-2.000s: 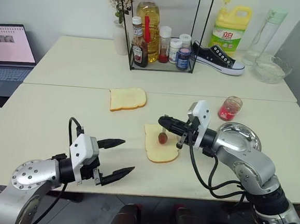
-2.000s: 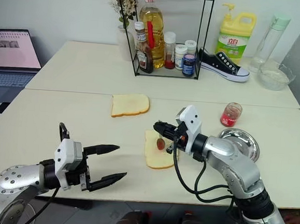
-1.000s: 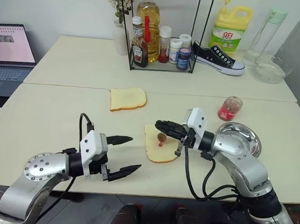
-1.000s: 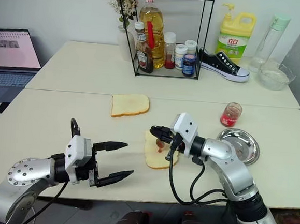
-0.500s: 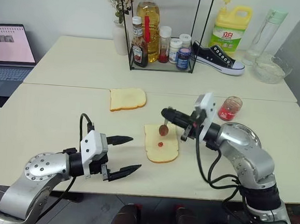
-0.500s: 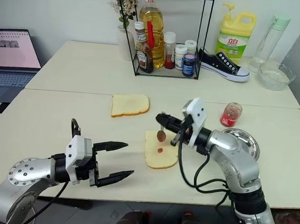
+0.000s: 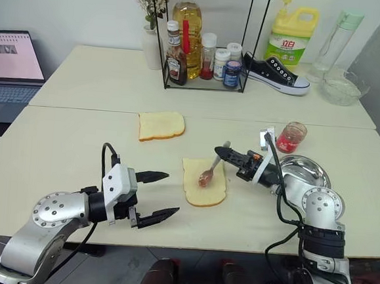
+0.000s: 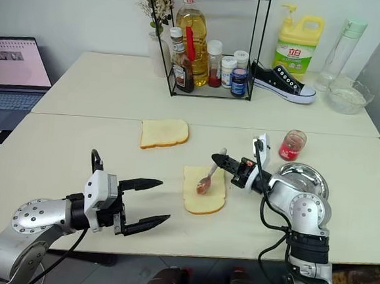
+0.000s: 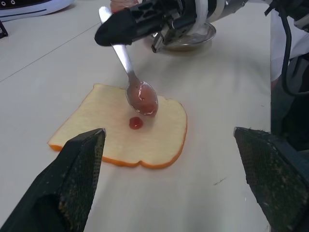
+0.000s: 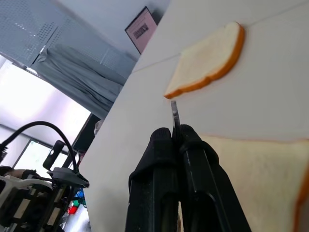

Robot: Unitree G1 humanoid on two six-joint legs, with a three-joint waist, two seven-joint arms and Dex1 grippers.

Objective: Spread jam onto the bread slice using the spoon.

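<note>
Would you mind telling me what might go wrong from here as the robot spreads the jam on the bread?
1. The bread slice lies loose on the table; the open left gripper hangs beside it, so a sideways stroke may drag it.
2. The right gripper pinches the spoon only near its handle end, so pressing down may twist it.
3. The jam is a small blob, and more clings to the spoon's bowl, so coverage may stay patchy.

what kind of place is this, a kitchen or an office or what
Most likely an office or lab room set up as a makeshift kitchen test area, not a real kitchen. Plain tables pushed together hold a wire rack of condiments, but also an open laptop, a sneaker and a detergent bottle.
</note>
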